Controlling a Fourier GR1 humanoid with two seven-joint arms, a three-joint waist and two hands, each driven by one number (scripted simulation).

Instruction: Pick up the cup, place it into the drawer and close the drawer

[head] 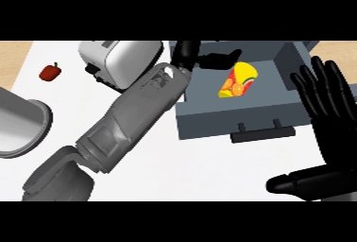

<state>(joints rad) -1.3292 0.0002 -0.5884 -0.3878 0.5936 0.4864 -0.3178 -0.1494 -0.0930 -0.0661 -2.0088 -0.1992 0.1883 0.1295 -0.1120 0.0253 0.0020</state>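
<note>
The cup [238, 81], yellow with red and orange patterns, lies tilted inside the open grey drawer [209, 118], toward its back. My left forearm crosses the counter from the lower left. My left hand [217, 59] hovers over the drawer's back left corner, its fingers stretched toward the cup's upper end and not curled round it. I cannot tell whether they touch the cup. My right hand [326, 118] rests open at the right edge, fingers up, beside the drawer's right wall. The drawer's front handle [261, 134] points toward me.
A white toaster [118, 59] stands just left of the drawer, close to my left forearm. A small red pepper [50, 72] lies at the far left. A large grey pot [17, 123] sits at the left edge of the white counter [209, 170].
</note>
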